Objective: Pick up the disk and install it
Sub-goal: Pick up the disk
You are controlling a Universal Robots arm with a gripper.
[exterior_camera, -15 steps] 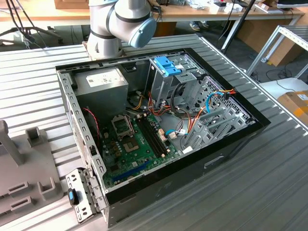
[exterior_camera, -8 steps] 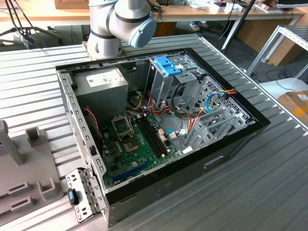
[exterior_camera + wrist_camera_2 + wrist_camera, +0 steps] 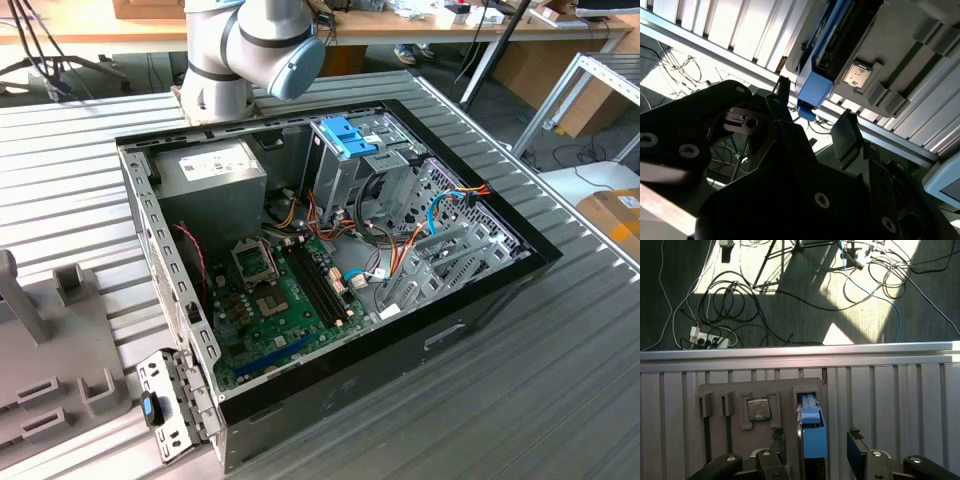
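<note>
**Disk in its holder, not yet gripped**

On the exterior view's left, a grey holder [image 3: 60,340] rests on the ribbed table [image 3: 560,380]. In the first wrist view, the disk [image 3: 811,415] stands on edge in one of the holder's slots. A processor chip [image 3: 759,409] lies in a recess just beside it. The gripper [image 3: 817,437] is partly open, with one finger on each side of the disk's blue bracket and a gap on both sides, so it grasps nothing. Toward the exterior view's right sits the open computer case [image 3: 450,330], with its drive cage [image 3: 340,180] carrying blue tabs. From where I stand, the job looks barely begun: the disk is neither lifted nor fitted into the case.
</note>
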